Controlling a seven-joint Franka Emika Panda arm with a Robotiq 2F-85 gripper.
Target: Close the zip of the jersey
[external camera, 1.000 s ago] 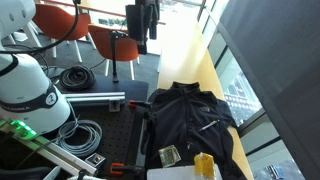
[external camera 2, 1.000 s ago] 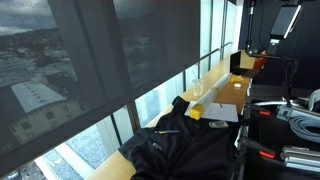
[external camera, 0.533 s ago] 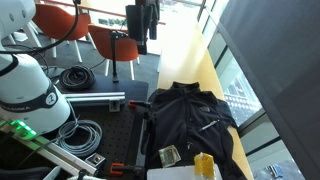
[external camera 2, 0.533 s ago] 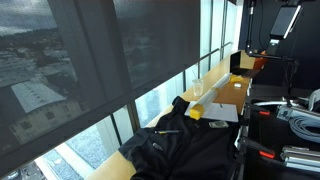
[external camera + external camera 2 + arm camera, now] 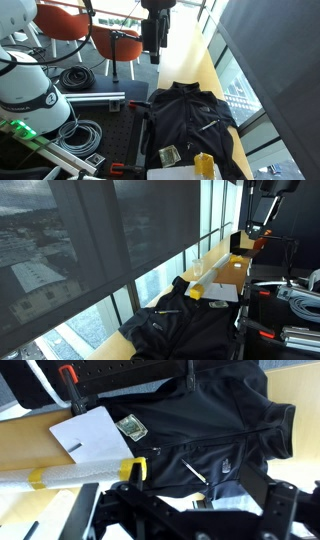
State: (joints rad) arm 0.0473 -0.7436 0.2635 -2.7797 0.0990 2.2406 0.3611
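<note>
The black jersey [image 5: 190, 115] lies spread on the yellow bench by the window, and it shows in both exterior views [image 5: 185, 325]. In the wrist view the jersey [image 5: 215, 405] has its collar to the right and a small pale mark on the chest. The zip [image 5: 190, 436] is a faint dark line across its middle; I cannot tell how far it is closed. My gripper [image 5: 152, 42] hangs high above and behind the jersey, apart from it, and also shows at the top of an exterior view [image 5: 262, 222]. Its fingers [image 5: 185, 512] are spread open and empty.
A thin pen-like stick [image 5: 196, 472] lies on the jersey. A white sheet [image 5: 92, 434], a folded banknote [image 5: 132, 428] and a yellow object [image 5: 131, 469] lie beside the hem. Coiled cables [image 5: 75, 77], orange chairs [image 5: 60, 25] and a black rail with a red clamp [image 5: 68, 380] stand nearby.
The gripper has shifted sideways toward the bench and a little lower. The jersey has not moved.
</note>
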